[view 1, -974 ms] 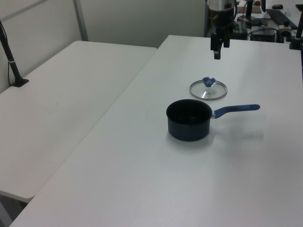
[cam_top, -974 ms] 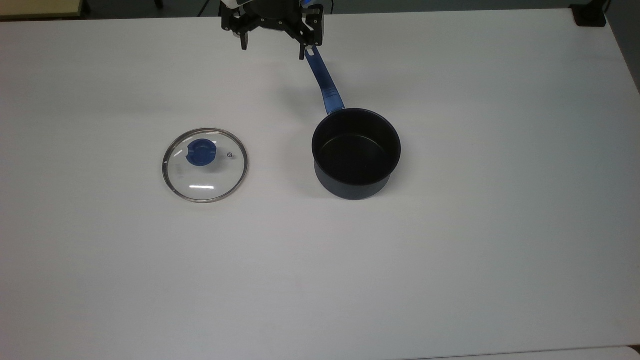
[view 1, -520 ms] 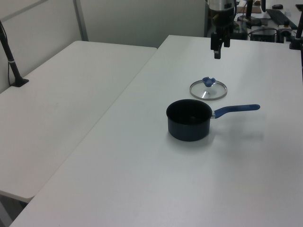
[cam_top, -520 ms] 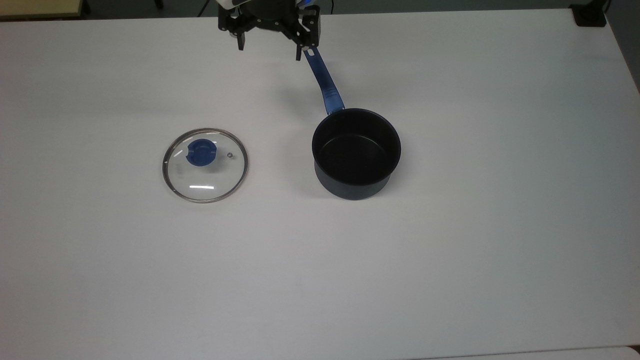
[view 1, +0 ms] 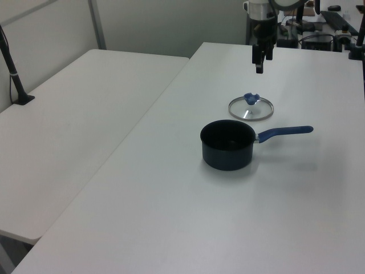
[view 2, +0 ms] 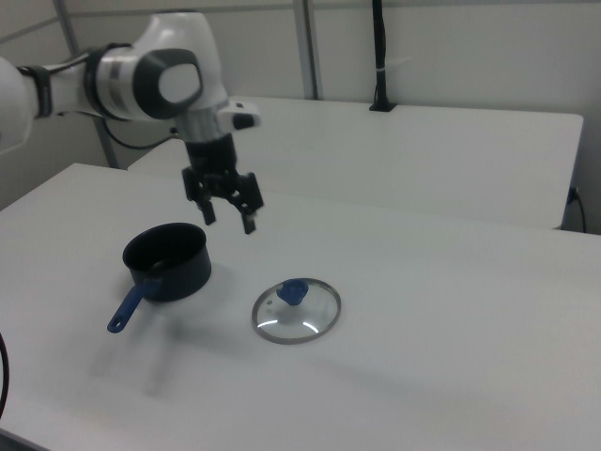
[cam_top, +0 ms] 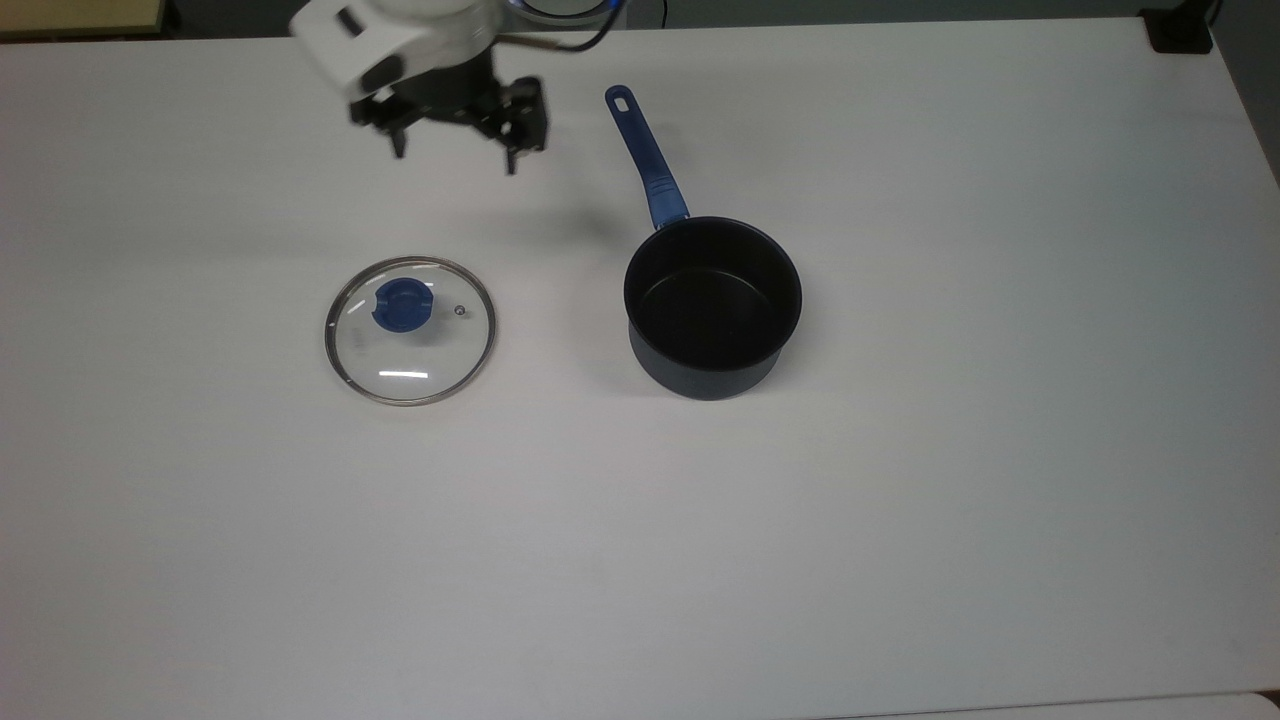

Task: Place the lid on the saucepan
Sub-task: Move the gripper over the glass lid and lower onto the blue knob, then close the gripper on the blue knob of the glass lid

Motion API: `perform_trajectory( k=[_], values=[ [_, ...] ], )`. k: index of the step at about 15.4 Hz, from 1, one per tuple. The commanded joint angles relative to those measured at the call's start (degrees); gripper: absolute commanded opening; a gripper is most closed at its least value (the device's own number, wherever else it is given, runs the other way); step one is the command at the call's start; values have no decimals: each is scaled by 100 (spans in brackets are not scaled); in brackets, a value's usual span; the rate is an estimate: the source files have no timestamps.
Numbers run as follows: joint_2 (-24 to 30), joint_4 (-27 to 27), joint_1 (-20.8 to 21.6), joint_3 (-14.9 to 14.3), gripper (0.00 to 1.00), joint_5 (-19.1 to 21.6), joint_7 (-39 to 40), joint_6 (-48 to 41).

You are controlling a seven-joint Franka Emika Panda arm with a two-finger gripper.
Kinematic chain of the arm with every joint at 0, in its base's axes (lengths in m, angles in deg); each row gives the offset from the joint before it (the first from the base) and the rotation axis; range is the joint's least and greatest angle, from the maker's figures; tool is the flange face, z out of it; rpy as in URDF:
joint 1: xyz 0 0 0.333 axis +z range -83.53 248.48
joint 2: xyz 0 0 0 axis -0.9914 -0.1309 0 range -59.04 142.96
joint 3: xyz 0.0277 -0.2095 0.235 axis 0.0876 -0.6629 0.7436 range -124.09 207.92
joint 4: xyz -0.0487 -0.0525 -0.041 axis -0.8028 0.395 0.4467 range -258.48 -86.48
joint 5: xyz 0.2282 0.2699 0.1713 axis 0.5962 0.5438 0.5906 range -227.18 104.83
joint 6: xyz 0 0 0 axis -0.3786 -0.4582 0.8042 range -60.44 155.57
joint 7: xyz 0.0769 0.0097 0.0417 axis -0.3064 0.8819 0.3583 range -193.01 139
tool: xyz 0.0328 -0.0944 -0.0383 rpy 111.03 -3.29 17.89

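Observation:
The lid point(cam_top: 410, 330) is a clear glass disc with a metal rim and a blue knob point(cam_top: 403, 304), lying flat on the white table point(cam_top: 900, 500) at the top view's left of the saucepan point(cam_top: 712, 305). The saucepan is dark, stands upright and has nothing in it; its blue handle point(cam_top: 645, 160) points toward the far edge. My gripper point(cam_top: 455, 158) hangs above the table beyond the lid, fingers open and holding nothing. The left view has the gripper point(view 1: 259, 63) behind the lid point(view 1: 251, 108) and saucepan point(view 1: 227, 145). The right view places the gripper point(view 2: 231, 222) between saucepan point(view 2: 167, 261) and lid point(view 2: 297, 310), higher than both.
A second white table point(view 1: 85, 114) adjoins this one, with a black clamped post point(view 1: 14, 74) on its far side. A small black object point(cam_top: 1180, 30) sits at the table's corner at the top view's upper right. Desks with equipment point(view 1: 325, 28) stand behind the arm.
My gripper has swung to the top view's left, off the tip of the saucepan's handle, and now hangs nearer the lid. Lid and saucepan have not moved.

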Motion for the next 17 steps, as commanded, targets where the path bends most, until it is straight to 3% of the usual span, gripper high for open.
perform_trajectory(
  k=[1, 14, 17],
  values=[
    [-321, -68, -265, -13, 100, -30, 512, 442],
    [-1500, -252, -644, -13, 97, -65, 1076, 2025],
    [-1562, -252, -635, -5, 84, -56, 1076, 2034]
  ],
)
